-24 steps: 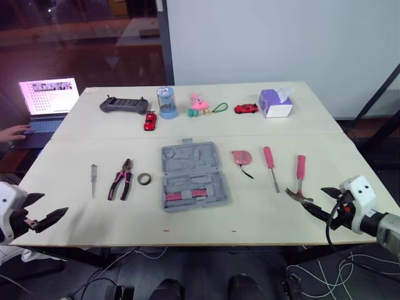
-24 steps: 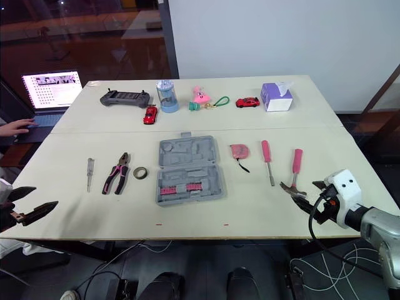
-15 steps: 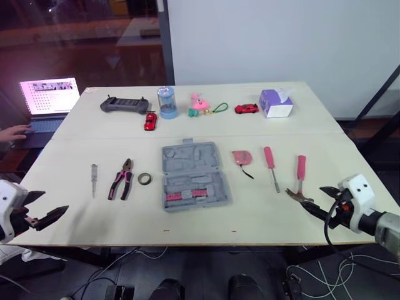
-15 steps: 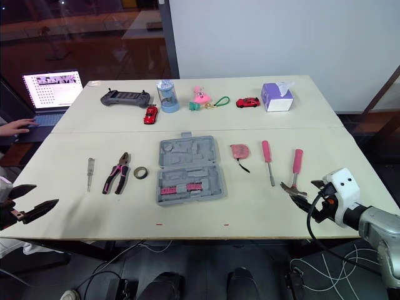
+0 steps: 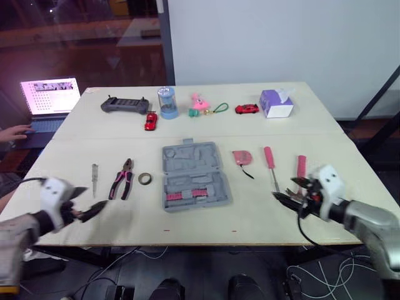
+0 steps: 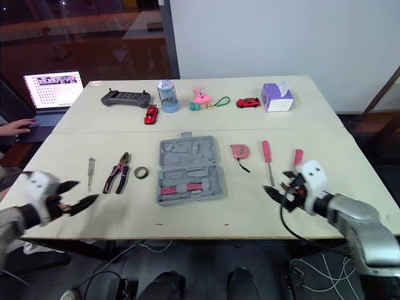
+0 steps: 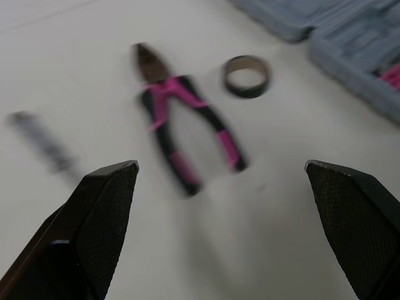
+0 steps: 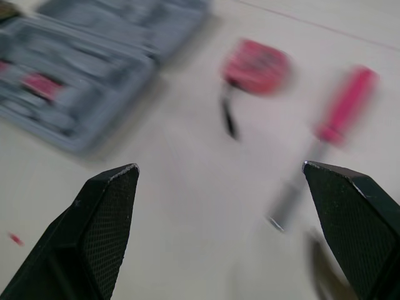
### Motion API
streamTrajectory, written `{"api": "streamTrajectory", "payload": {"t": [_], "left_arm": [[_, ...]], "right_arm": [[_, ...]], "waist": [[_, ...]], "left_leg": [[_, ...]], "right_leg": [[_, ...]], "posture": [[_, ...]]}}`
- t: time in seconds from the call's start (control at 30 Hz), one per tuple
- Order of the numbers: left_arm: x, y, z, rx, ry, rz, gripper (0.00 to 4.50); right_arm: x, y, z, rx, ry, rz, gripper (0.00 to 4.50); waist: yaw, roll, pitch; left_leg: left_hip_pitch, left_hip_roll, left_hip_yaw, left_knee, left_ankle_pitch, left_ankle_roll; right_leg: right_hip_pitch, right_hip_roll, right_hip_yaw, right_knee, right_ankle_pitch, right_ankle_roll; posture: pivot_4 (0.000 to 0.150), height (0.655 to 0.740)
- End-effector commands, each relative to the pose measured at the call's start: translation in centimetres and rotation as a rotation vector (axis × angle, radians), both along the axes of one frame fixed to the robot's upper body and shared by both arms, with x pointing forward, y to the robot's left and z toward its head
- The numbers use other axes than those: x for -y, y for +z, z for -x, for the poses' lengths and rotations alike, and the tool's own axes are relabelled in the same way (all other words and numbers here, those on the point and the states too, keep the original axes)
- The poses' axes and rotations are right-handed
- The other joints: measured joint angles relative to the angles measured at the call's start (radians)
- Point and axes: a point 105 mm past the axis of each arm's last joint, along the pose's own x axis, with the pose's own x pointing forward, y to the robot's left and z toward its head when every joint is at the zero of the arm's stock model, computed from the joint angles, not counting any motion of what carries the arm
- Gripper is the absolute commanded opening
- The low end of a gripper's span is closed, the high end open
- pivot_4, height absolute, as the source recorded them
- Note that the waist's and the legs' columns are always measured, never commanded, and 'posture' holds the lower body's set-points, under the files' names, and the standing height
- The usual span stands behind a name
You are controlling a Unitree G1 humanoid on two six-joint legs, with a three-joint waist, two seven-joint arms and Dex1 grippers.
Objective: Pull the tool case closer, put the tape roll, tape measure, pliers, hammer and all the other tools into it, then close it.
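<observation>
**Clerk:** Head view first. Where do the task items stand?

**Inspector:** The tool case (image 5: 194,176) lies open and flat at the middle of the table (image 5: 206,128), with pink pieces in its near half. To its left lie three tools in a row. The tape roll (image 5: 144,179) is nearest the case, then the pliers (image 5: 121,179), then a small screwdriver (image 5: 94,177). To its right lie the tape measure (image 5: 241,157), a pink screwdriver (image 5: 270,165) and the hammer (image 5: 300,170). None of them touches the case.

**Clerk:** And the grippers?

**Inspector:** The left gripper (image 5: 86,201) is over the near left of the table, on the near side of the small screwdriver. Its fingers are spread and it holds nothing. The right gripper (image 5: 286,189) is at the near right, by the hammer's head end, also spread and empty. It partly hides the hammer's head.

**Clerk:** Left wrist view?

**Inspector:** Both fingers (image 7: 94,219) stand wide apart with bare table between them. Beyond them lie the pliers, with the tape roll just past them and a corner of the case farther on. The small screwdriver shows as a blur to the other side.

**Clerk:** Right wrist view?

**Inspector:** The fingers (image 8: 94,231) are again wide apart, with nothing gripped. Ahead of them are the case, the tape measure and the pink screwdriver, all blurred and all resting on the table.
</observation>
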Motion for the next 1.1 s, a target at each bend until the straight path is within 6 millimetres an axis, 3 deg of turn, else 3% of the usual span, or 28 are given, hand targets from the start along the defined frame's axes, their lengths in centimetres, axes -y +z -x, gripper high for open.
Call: {"api": "streamTrajectory", "payload": {"t": [0.03,0.27,0.43,0.6,0.9,1.1], "left_arm": [[2.3,-0.7,-2.3,0.014,-0.019,-0.048,3.59],[5.6,-1.4,-7.4,0.018,-0.071,-0.107,0.06],[7.5,-1.3,-9.7,0.014,-0.108,-0.148,0.06],[8.9,-2.1,-10.8,-0.016,-0.140,-0.167,0.06],[10.0,-4.1,-11.2,-0.065,-0.183,-0.258,0.06],[10.3,-4.8,-10.8,-0.087,-0.209,-0.251,0.06]], "right_arm": [[-3.5,-0.1,-1.8,0.017,0.079,0.031,3.50],[-6.4,-2.6,-6.7,-0.032,0.124,0.196,0.06],[-7.2,-3.9,-9.8,-0.054,0.135,0.308,0.06],[-7.8,-4.5,-11.7,-0.060,0.154,0.395,0.06],[-10.2,-5.3,-12.1,-0.062,0.247,0.436,0.06],[-13.3,-5.1,-12.3,-0.040,0.323,0.448,0.06]], "waist": [[0.000,0.000,0.000],[-0.004,-0.001,0.000],[-0.009,-0.001,-0.001],[-0.027,-0.001,-0.001],[-0.036,-0.001,-0.002],[-0.036,-0.001,-0.003]], "left_leg": [[0.000,0.000,0.000,0.000,0.001,-0.002],[-0.002,0.000,0.000,0.000,0.003,-0.004],[-0.004,-0.001,0.000,0.000,0.003,-0.005],[-0.005,-0.001,0.001,0.000,0.003,-0.006],[-0.003,-0.001,0.001,0.001,0.004,-0.006],[0.000,-0.001,0.002,0.001,0.004,-0.007]], "right_leg": [[0.000,0.000,0.000,0.000,0.000,0.000],[-0.003,0.000,0.001,0.001,0.001,0.000],[-0.005,0.000,0.001,0.000,0.001,0.000],[-0.007,0.000,0.002,0.001,0.001,0.000],[-0.005,0.000,0.003,0.002,0.002,0.000],[-0.005,0.001,0.005,0.003,0.002,0.000]], "posture": [[0.150,0.7400],[0.150,0.7400],[0.150,0.7400],[0.150,0.7400],[0.150,0.7400],[0.150,0.7400]]}}
